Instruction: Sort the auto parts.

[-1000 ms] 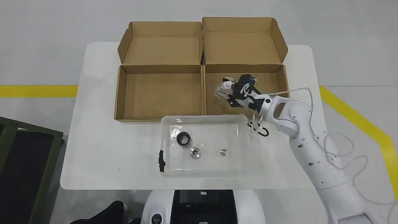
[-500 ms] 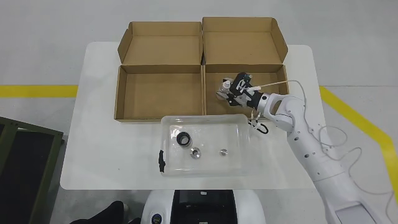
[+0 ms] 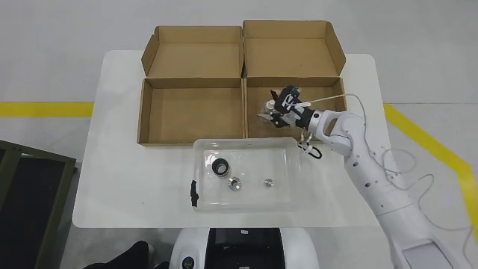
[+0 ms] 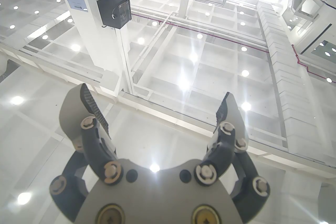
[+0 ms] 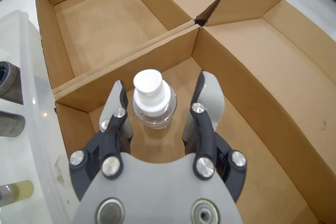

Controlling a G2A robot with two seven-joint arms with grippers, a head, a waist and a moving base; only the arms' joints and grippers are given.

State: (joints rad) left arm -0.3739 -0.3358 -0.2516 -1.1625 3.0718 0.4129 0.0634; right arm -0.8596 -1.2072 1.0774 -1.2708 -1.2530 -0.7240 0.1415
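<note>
A white counter (image 3: 119, 157) carries two open cardboard boxes side by side at its far side, the left box (image 3: 190, 112) and the right box (image 3: 261, 93). Just near of them sits a clear plastic bin (image 3: 254, 157). The right gripper (image 5: 163, 82) hangs low inside the right box by the middle of its left side, fingers apart on either side of a small clear part with a white cap (image 5: 152, 101), which rests on the box floor with a gap at one finger. The left gripper (image 4: 156, 92) points up at the ceiling, fingers spread wide and holding nothing. In the bin lie a black ring (image 3: 220, 167) and two small metal pieces (image 3: 235, 184) (image 3: 268, 183).
</note>
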